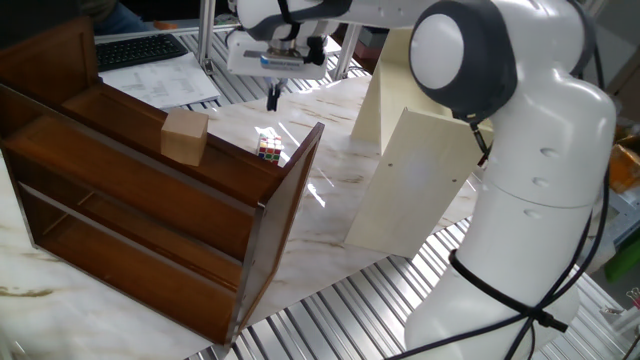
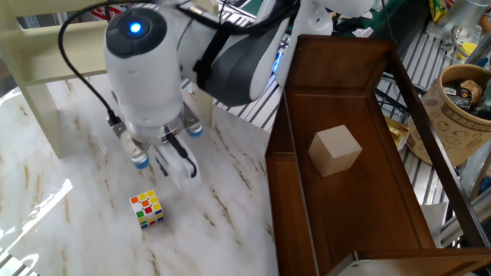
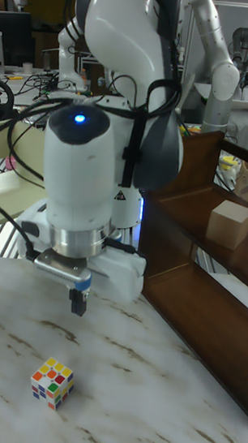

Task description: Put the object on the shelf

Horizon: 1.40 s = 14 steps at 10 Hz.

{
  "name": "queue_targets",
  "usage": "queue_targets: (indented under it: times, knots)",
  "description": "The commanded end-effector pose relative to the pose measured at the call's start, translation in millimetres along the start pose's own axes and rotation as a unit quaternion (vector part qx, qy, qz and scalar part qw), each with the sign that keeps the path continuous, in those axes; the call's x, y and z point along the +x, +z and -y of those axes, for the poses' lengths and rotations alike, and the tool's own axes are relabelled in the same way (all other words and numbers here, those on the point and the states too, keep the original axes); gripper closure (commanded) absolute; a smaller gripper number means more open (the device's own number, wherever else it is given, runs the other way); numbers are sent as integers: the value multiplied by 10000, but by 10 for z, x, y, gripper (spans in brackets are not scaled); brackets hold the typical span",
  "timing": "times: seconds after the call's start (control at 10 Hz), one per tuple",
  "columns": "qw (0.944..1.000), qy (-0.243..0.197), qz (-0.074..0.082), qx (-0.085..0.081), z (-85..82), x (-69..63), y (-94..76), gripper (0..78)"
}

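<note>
The object, a small multicoloured cube (image 1: 269, 149) (image 2: 146, 209) (image 3: 52, 383), lies on the marble tabletop, free of any grip. My gripper (image 1: 271, 98) (image 2: 181, 159) (image 3: 77, 303) hangs above the table a short way from the cube, higher up and off to one side. Its dark fingers point down, pressed together with nothing between them. The cream shelf (image 1: 420, 170) (image 2: 46, 65) stands at the table's edge, well away from the cube, with the arm reaching across in front of it.
A dark brown wooden shelf unit (image 1: 150, 200) (image 2: 360, 199) (image 3: 206, 295) stands close beside the cube, with a tan wooden block (image 1: 185, 137) (image 2: 335, 151) (image 3: 228, 223) on one board. A keyboard (image 1: 140, 48) and papers lie behind it. A cup of clutter (image 2: 460, 92) sits past the brown shelf.
</note>
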<state>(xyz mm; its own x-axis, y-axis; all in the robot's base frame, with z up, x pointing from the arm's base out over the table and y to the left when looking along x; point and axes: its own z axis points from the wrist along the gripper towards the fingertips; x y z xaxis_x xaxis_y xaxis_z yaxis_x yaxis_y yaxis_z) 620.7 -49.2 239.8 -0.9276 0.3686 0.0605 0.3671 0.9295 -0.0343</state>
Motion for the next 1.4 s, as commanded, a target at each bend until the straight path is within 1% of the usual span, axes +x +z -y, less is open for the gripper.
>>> queue_targets:
  times: [0.1,0.3,0.5,0.6,0.7,0.8,1.1,1.2,1.3,1.4]
  knots:
    - [9999,-79,68,-6,74,-109,184,776]
    - [9999,-70,82,-1,84,-181,297,776]
    - [9999,-63,125,-16,90,-239,402,776]
    - [9999,-43,158,-30,73,-274,482,776]
    - [9999,-28,166,-33,64,-281,503,776]
    - [9998,-7,198,-47,43,-299,561,776]
    - [9996,-37,283,-85,49,-359,691,776]
    - [9996,-37,283,-85,49,-359,691,776]
    - [9994,-73,327,-101,43,-411,779,776]
    - [9993,-68,350,-120,47,-434,819,776]
